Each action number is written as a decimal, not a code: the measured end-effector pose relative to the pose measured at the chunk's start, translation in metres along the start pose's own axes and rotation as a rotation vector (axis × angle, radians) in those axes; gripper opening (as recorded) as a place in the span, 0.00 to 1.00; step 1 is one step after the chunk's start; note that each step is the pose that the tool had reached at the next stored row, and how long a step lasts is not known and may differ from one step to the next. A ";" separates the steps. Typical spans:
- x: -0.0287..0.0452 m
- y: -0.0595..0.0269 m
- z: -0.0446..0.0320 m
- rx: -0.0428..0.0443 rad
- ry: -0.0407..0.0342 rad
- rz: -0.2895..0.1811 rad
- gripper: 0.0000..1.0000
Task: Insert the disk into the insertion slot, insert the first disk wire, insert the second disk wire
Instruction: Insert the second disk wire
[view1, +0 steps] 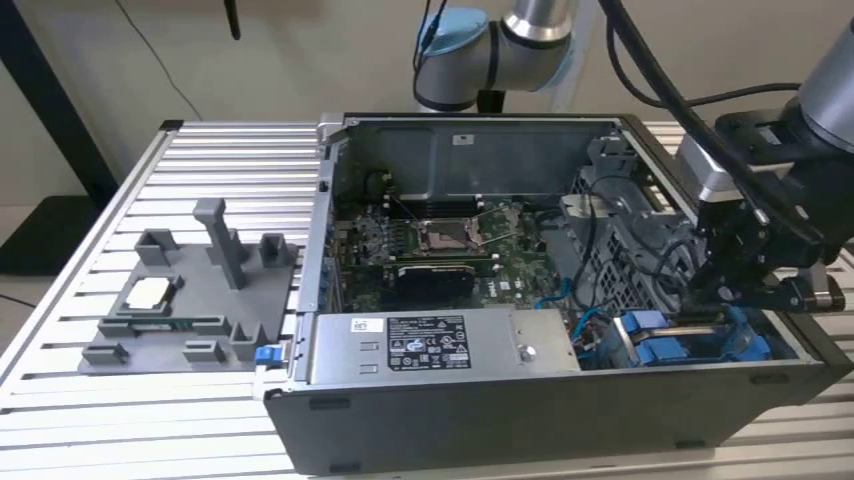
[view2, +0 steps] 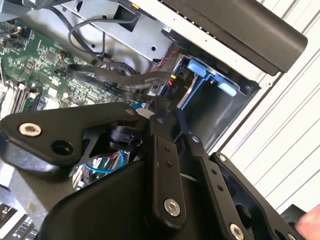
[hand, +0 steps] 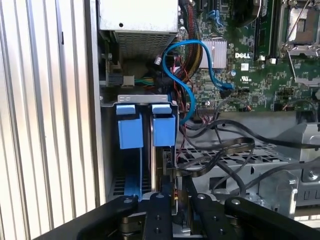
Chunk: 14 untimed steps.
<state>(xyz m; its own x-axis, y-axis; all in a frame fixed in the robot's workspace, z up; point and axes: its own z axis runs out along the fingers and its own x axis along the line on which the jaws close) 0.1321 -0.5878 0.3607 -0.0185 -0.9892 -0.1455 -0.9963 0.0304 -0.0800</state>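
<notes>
The ribbed metal surface (view1: 214, 150) carries an open computer case (view1: 534, 420), lying on its side, and the arm (view1: 534, 30) reaches down into the corner of it at the exterior view's right. Well away from the claw, on the exterior view's left, a grey fixture block (view1: 187, 300) rests on the surface. Inside the case, the green motherboard (view1: 441, 245) lies beyond the claw toward the case's middle, and the silver labelled power-supply box (view1: 427, 345) sits beside the drive bay, on the side of the claw toward the exterior view's left.

The claw (view1: 721, 290) hangs low over the drive bay (black links and all). In the first wrist view its fingers (hand: 167, 187) stand close together on a thin upright piece with a black cable (hand: 220, 150) looping off it; whether they truly grip it I cannot tell.

The disk (hand: 164, 127) sits seated in its slot just ahead of the claw, its blue carrier tabs showing, beside a second blue carrier (hand: 130, 127). A light blue wire (hand: 187, 90) curls from the motherboard toward the bay.
</notes>
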 end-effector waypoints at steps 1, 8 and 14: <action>-0.0001 -0.0009 0.0000 -0.0068 0.0082 0.000 0.24; -0.0011 -0.0058 -0.0059 -0.0432 0.0636 0.001 0.24; -0.0046 -0.0078 -0.0285 -0.0484 0.0639 0.002 0.24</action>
<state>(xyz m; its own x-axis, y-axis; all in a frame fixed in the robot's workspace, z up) 0.1375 -0.5876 0.3901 -0.0241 -0.9963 -0.0823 -0.9991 0.0268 -0.0318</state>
